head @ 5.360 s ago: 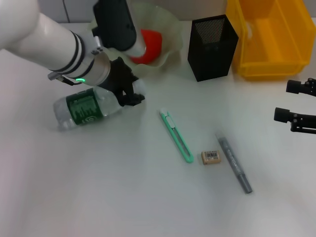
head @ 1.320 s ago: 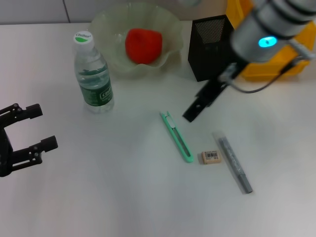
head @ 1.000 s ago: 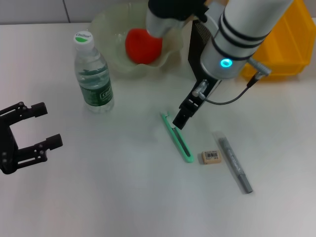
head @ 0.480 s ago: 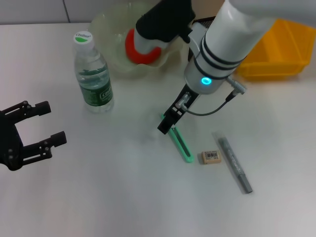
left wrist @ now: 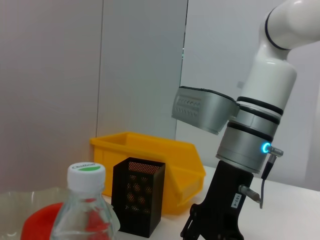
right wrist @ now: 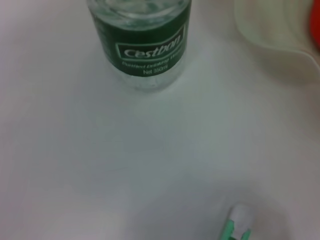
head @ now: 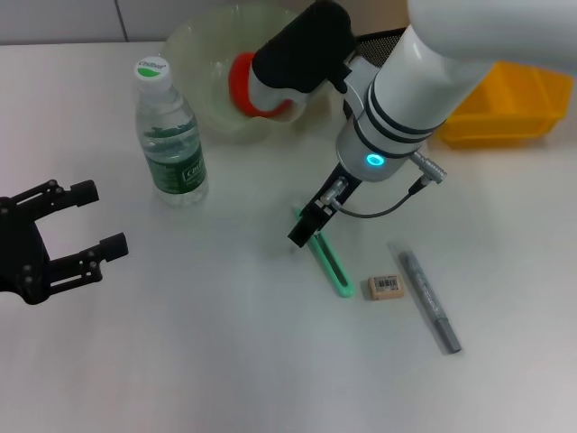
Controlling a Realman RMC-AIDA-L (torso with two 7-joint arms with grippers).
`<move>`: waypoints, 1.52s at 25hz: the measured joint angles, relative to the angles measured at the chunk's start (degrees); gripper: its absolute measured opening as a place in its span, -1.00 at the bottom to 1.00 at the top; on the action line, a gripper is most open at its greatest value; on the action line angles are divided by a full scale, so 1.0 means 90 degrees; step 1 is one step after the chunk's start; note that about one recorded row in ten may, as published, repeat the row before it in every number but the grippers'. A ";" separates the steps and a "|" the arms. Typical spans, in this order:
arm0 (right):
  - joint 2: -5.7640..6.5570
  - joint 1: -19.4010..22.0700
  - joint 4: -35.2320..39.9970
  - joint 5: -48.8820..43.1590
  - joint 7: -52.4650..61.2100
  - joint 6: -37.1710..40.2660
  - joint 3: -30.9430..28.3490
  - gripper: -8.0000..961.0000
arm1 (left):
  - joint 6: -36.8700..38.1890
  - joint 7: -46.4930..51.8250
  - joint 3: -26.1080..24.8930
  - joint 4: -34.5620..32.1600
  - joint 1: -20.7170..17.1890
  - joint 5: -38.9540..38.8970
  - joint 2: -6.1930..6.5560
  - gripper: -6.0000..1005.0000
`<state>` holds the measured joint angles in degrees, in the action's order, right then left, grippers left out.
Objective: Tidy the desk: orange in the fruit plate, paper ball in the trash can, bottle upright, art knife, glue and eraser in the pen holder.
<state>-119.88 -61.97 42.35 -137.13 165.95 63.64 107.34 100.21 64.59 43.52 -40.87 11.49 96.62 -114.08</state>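
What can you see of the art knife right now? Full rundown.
The art knife is a slim mint-green plastic cutter with a paler slider section near its far end. It lies flat on the white desk, running diagonally, away from the eraser beside its near end. The right gripper is down at its far end, hiding the part just short of that tip in the head view; whether the fingers touch it cannot be told. The right wrist view shows only that end of the knife.

Pale panelled wall (left wrist: 100, 65) — evenly lit.
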 joint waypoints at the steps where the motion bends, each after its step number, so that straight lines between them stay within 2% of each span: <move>1: 0.0000 0.0000 -0.0002 0.0005 0.0000 -0.0015 0.0029 0.55 | -0.0035 0.0000 0.0008 0.0000 0.0004 0.0000 0.0000 0.57; 9: 0.0000 -0.0025 -0.0106 0.0163 -0.0006 -0.0141 0.0303 0.54 | -0.0110 0.0000 0.0036 0.0000 0.0013 -0.0004 -0.0011 0.57; 19: 0.0000 -0.0034 -0.0110 0.0169 -0.0014 0.0019 0.0282 0.53 | -0.0119 0.0007 -0.0005 0.0001 0.0017 -0.0004 -0.0010 0.57; 22: 0.0000 -0.0050 -0.0165 0.0169 -0.0022 0.0048 0.0284 0.01 | -0.0125 0.0009 -0.0002 0.0000 0.0021 -0.0004 -0.0017 0.57; 27: 0.0000 -0.0043 -0.0179 0.0169 -0.0023 0.0186 0.0228 -0.48 | -0.0129 0.0015 0.0005 0.0000 0.0027 -0.0004 -0.0025 0.57; 34: 0.0002 0.0072 0.0025 0.0169 -0.0035 0.0317 0.0220 -0.64 | -0.0129 0.0036 0.0022 0.0030 0.0033 -0.0003 -0.0048 0.56; 38: 0.0055 0.0457 0.0783 -0.0043 -0.0073 0.0657 -0.0177 -0.64 | -0.0129 0.0024 0.0021 0.0112 0.0018 -0.0003 -0.0049 0.56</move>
<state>-119.39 -57.86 49.40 -137.52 165.30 69.56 105.74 99.05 64.81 43.71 -39.86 11.65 96.59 -114.52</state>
